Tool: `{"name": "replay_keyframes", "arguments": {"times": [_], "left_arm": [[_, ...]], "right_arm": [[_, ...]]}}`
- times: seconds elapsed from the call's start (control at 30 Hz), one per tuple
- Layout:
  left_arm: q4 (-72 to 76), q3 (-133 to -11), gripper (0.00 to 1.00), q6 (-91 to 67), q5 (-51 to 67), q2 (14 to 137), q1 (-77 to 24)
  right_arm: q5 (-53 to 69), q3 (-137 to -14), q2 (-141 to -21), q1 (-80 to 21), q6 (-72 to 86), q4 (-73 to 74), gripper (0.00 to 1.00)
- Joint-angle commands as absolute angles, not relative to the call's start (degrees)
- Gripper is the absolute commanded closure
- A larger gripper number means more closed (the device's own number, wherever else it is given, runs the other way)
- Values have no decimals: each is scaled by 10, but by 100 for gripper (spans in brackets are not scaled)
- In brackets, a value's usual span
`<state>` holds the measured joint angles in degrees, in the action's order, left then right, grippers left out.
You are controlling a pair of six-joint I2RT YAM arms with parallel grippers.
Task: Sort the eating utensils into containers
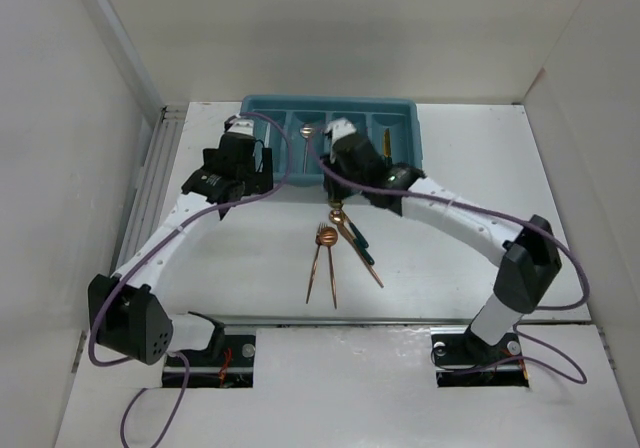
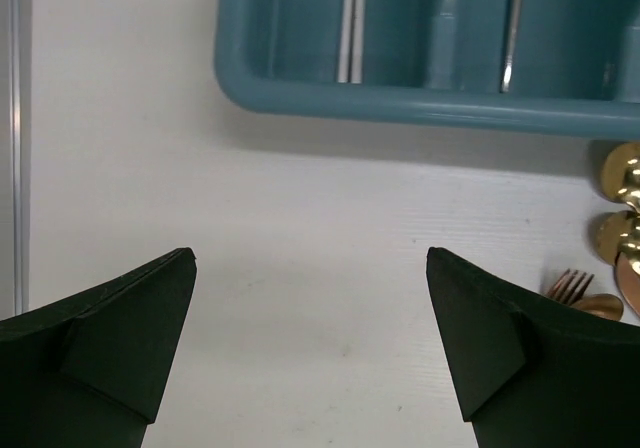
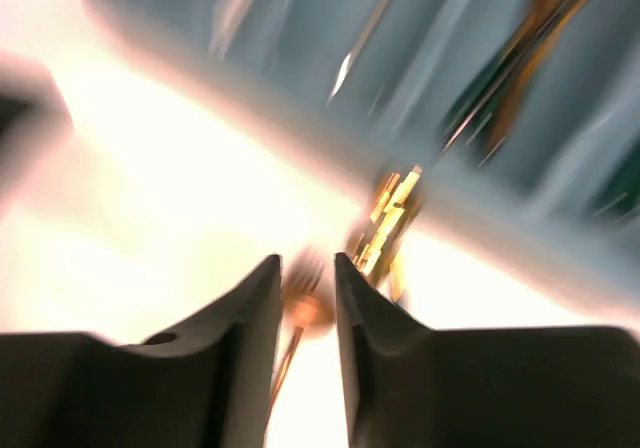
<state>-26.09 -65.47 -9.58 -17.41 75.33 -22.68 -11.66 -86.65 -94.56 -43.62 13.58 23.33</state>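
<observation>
Starting with the top external view, a white table (image 1: 450, 158) is seen boxed in by plain white walls (image 1: 60, 118), with a ribbed metal rail (image 1: 150, 183) along its 9 o'clock edge and a second rail (image 1: 400, 320) across the near edge. The teal tray (image 1: 262, 101) is set at 12 o'clock, with a spoon (image 1: 303, 136) in its second compartment from the left. A cluster of copper utensils (image 1: 335, 253) is fanned out at table centre. The left arm (image 1: 175, 233) and right arm (image 1: 470, 223) are both extended to the tray's near rim.

From the left wrist, the left gripper (image 2: 310, 258) is shown released, its dark fingers spread wide over bare table. The tray's corner is seen at 12 o'clock with thin pale sticks (image 2: 347, 28) inside, and gold spoon bowls (image 2: 620, 173) and a fork (image 2: 572, 286) are at 3 o'clock.

From the right wrist, everything is blurred. The right gripper (image 3: 307, 263) is seen with fingers drawn nearly together around nothing; a copper shape (image 3: 303, 310) lies on the table beyond. The tray is spread from 12 to 3 o'clock.
</observation>
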Motion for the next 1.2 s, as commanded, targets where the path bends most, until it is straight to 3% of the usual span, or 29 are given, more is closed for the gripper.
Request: {"name": "replay_keyframes", "arguments": {"times": [0.0, 0.1, 0.3, 0.77, 0.87, 1.03, 1.17], "left_arm": [[-259, -633, 0, -110, -160, 703, -197], [-259, -608, 0, -115, -137, 680, -184], [-254, -583, 0, -120, -116, 643, -172], [-254, -577, 0, -120, -94, 626, -166], [-254, -577, 0, -120, -94, 626, -166], [-254, -572, 0, -120, -99, 626, -166], [-249, -572, 0, -120, -99, 626, -166]], "right_arm": [[-99, -796, -976, -478, 202, 295, 69], [-105, -767, -976, -518, 249, 301, 71], [-124, -722, -987, -557, 300, 314, 64], [-98, -691, -1073, -569, 308, 257, 59], [-91, -685, -1099, -569, 308, 257, 64], [-119, -674, -1100, -569, 329, 275, 99], [-149, -699, -1090, -569, 336, 308, 100]]}}
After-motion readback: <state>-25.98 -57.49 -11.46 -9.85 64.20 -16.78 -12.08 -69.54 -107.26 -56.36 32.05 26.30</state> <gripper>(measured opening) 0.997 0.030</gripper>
